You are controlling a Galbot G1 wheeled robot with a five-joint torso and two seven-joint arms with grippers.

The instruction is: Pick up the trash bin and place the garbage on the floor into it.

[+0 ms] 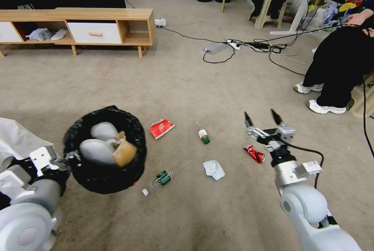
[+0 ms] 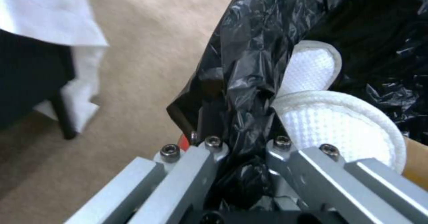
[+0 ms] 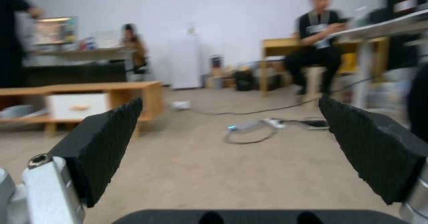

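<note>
Beige carpeted floor (image 1: 187,87) underfoot. Trash bin (image 1: 105,183), black-lined, raised off the carpet at front left, rim pinched in the left end effector (image 2: 240,147), clamped tight on the bag; white pads and a brown box inside. Right end effector (image 1: 263,120) hovering above the carpet, fingers spread wide, nothing held. Scattered between: flattened red carton (image 1: 161,128), pale blue face mask, crushed red can (image 1: 254,153) just beside the right wrist, clear bottle (image 1: 157,181), small bottle (image 1: 203,136).

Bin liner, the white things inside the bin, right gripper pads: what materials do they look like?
Black liner of the trash bin: thin glossy plastic film, crinkled with sharp highlights. White oval pieces in it: seemingly waffle-textured fabric with a stitched rim, maybe slippers. Right gripper pads: matte black, finely ribbed, probably rubber or foam. The left gripper, bare grey metal with hex screws, clamps the bin's rim.
</note>
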